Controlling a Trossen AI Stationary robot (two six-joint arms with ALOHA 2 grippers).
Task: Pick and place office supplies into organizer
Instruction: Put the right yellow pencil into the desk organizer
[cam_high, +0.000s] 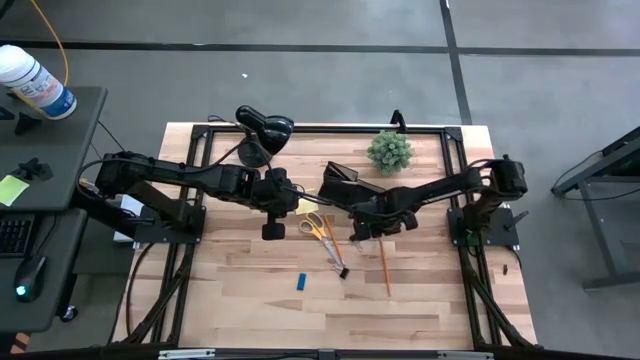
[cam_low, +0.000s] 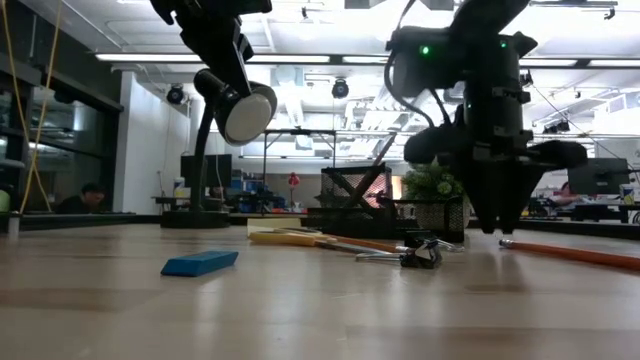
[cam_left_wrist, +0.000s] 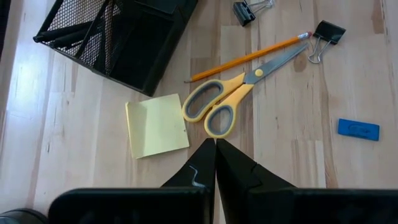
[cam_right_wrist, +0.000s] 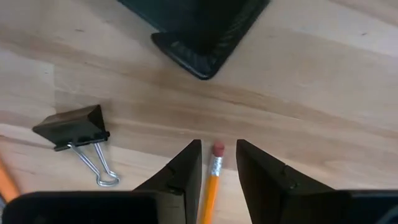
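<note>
So far your organizer (cam_left_wrist: 118, 37) looks unfilled (scissors (cam_left_wrist: 230, 99), pad (cam_left_wrist: 157, 124) remain); right gripper (cam_right_wrist: 217, 163) straddles pencil (cam_right_wrist: 211, 186), jaws apart.

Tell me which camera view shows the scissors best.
The left wrist view: the scissors lie whole there, yellow handles and grey blades, beside the sticky-note pad. The high view shows them small. The low view shows only a flat edge-on sliver. The right wrist view does not show them.

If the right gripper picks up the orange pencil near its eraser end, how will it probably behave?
The pencil looks thin, stiff and light, so it should not bend. Between the open fingers of the right gripper only its eraser end shows, so it may droop. Lying flat on the table, it may roll if pushed.
</note>
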